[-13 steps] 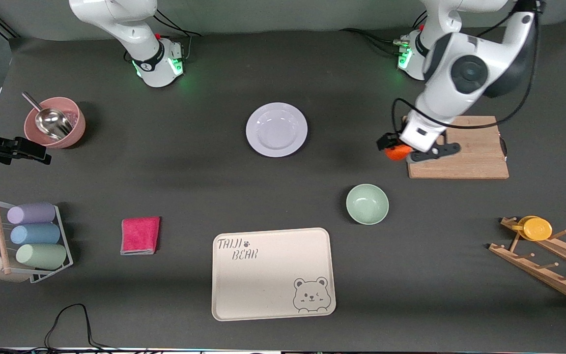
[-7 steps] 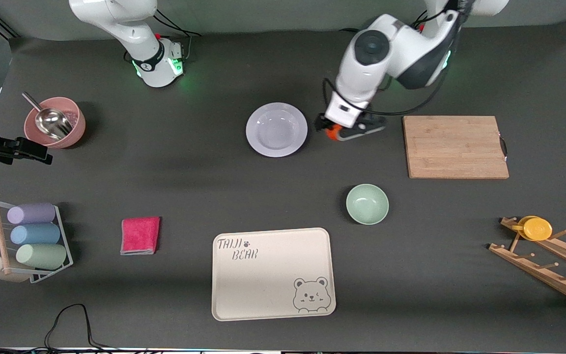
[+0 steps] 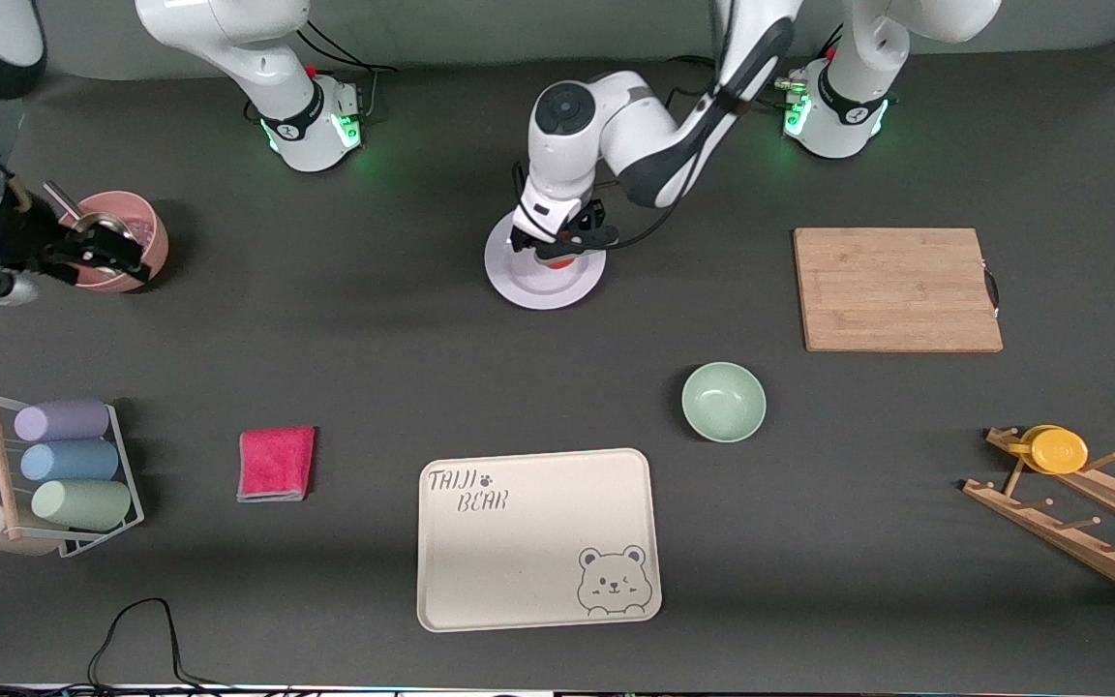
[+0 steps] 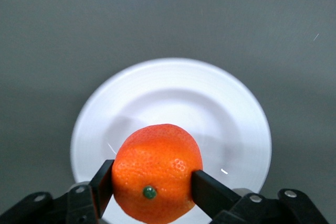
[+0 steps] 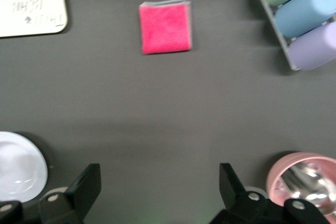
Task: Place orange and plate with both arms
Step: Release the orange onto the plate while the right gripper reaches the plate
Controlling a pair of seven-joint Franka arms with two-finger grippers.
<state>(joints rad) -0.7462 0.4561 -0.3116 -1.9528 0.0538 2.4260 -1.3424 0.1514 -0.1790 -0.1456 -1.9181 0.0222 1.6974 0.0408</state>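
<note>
While the orange is gripped by the left end effector directly over the plate, it is best lowered near the centre before release. The right end effector, spread wide, is moving in toward the table's middle.

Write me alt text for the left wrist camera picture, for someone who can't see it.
The left gripper is shut on a small round bright-orange fruit with a green stem dot, its two black fingers pressing the fruit's sides, held in the air over a round glossy white plate. The plate sits on a dark grey table.
</note>
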